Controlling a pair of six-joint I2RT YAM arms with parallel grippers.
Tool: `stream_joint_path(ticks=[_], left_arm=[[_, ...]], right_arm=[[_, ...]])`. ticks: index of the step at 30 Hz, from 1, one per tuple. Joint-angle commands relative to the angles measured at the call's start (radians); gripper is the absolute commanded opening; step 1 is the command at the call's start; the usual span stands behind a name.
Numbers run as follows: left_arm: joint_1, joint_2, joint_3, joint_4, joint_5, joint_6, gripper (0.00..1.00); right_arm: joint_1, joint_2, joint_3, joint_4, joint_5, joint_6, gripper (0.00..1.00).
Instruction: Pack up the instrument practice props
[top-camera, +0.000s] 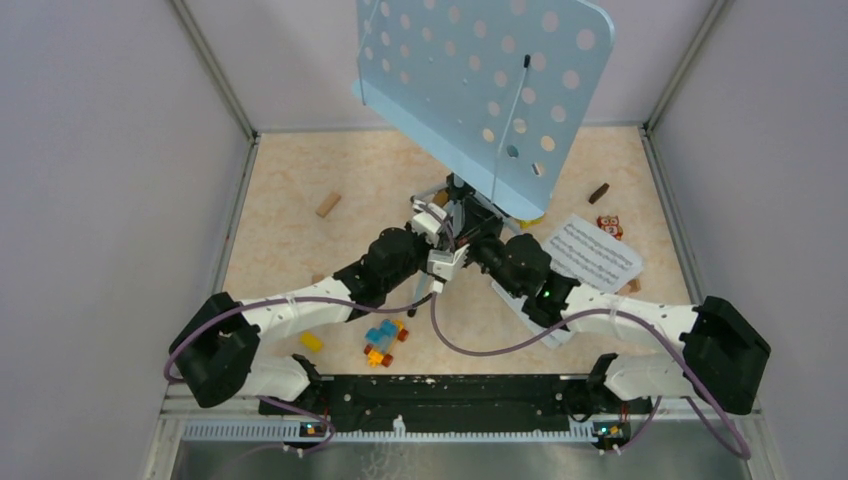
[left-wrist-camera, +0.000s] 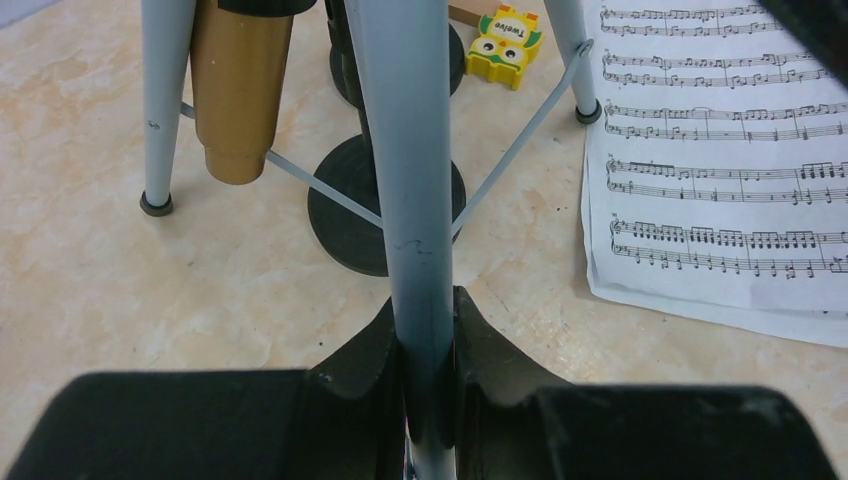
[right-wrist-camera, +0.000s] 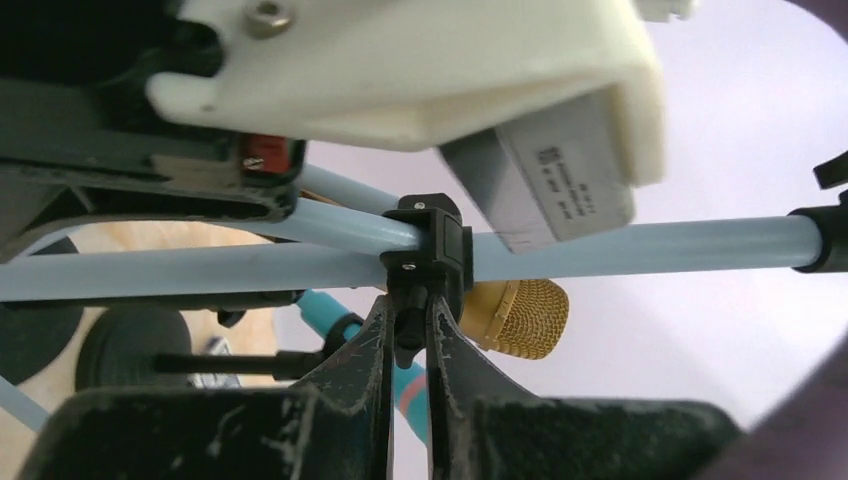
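The pale-blue perforated music rack stands tilted at the back centre on tripod legs. My left gripper is shut on its pole; it also shows in the top view. My right gripper is nearly closed but opening at the black knob of the pole's clamp collar, and shows in the top view too. A gold microphone and a blue microphone sit behind the pole, by a black round-based holder. A white sheet-music page lies right of the stand.
A colourful toy-block car and a yellow block lie near the arm bases. Wooden blocks lie at the left and back right. An owl block sits by the page. Grey walls enclose the table.
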Motion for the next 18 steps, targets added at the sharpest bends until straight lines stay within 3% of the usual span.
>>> stream_joint_path(ticks=[1,4,5,13,18], left_arm=[[-0.020,0.031,0.040,0.052,0.142,0.105,0.00],[-0.019,0.024,0.038,0.051,0.125,0.114,0.00],[-0.020,0.021,0.037,0.051,0.123,0.119,0.00],[-0.019,0.027,0.041,0.055,0.130,0.112,0.00],[-0.019,0.031,0.045,0.052,0.138,0.108,0.00]], right_arm=[[0.080,0.036,-0.106,-0.138,0.032,-0.067,0.23],[0.097,-0.016,-0.074,-0.078,0.063,0.115,0.66],[0.098,-0.042,-0.056,-0.078,0.065,0.208,0.71],[0.095,-0.269,-0.129,0.018,0.148,0.901,0.77],[0.060,-0.343,-0.122,-0.172,0.243,1.444,0.75]])
